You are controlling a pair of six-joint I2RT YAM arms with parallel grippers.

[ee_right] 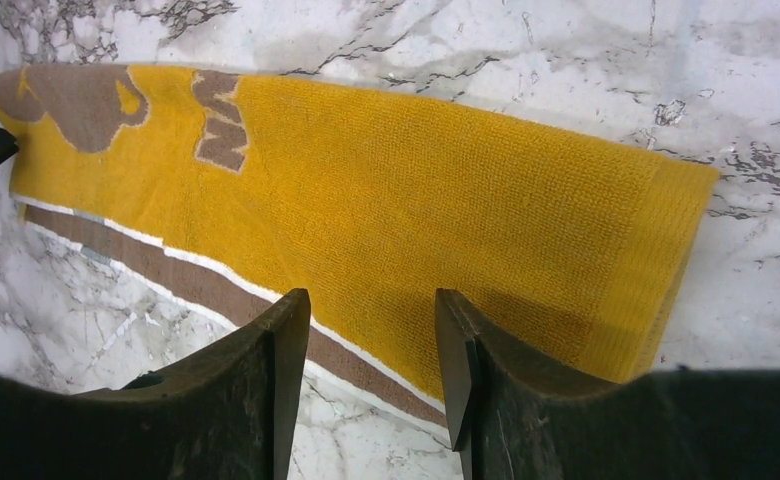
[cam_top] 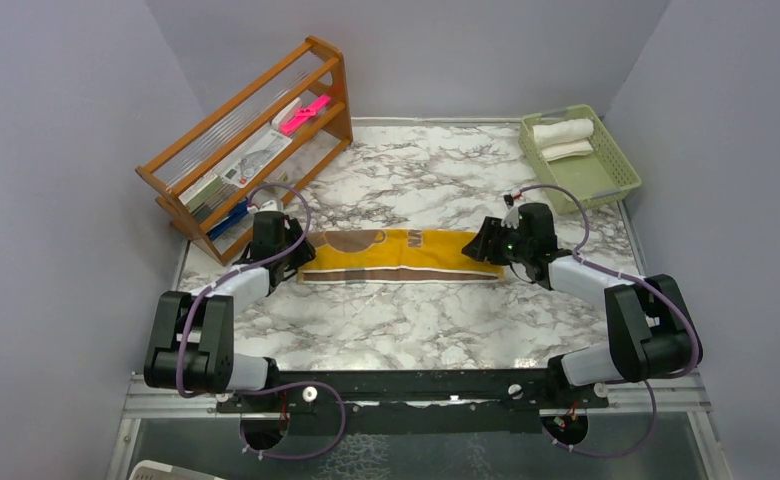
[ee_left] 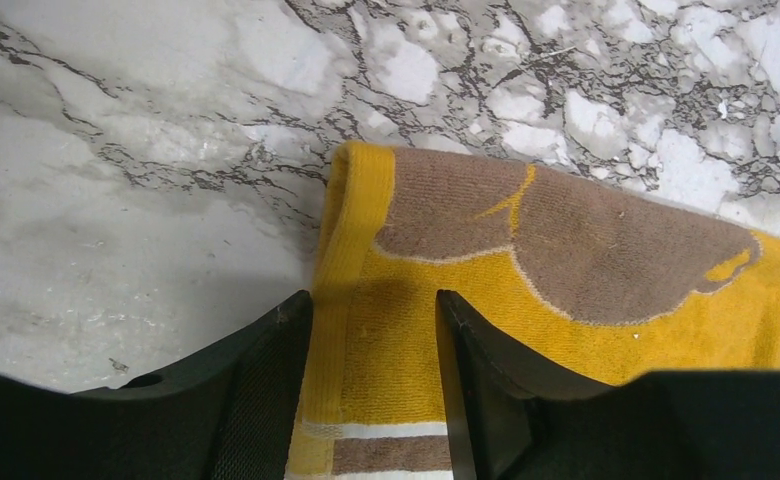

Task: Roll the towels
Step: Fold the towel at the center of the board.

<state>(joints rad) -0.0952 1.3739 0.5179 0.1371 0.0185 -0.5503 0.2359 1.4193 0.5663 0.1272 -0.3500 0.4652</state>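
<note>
The mustard-yellow towel (cam_top: 396,255), folded into a long narrow strip with its brown cartoon print uppermost, lay flat across the middle of the marble table (cam_top: 416,170), running left to right. The left gripper (cam_top: 299,250) stood over the strip's left end and the right gripper (cam_top: 482,245) over its right end. In both wrist views the fingers were spread, with cloth showing flat and unpinched in the gap between them. The step in hand was judged to be straightening the fold of this strip, no rolling turn having yet been made. The next move would call for one gripper to close on the cloth and pull the top layer even with the one below, while the other steadied the far end so that the fold stayed straight. Two cream-white towels (cam_top: 563,132) lay side by side, apparently already rolled, in the green basket (cam_top: 621,150) at far right. A wooden rack (cam_top: 246,130) stood at far left.
</note>
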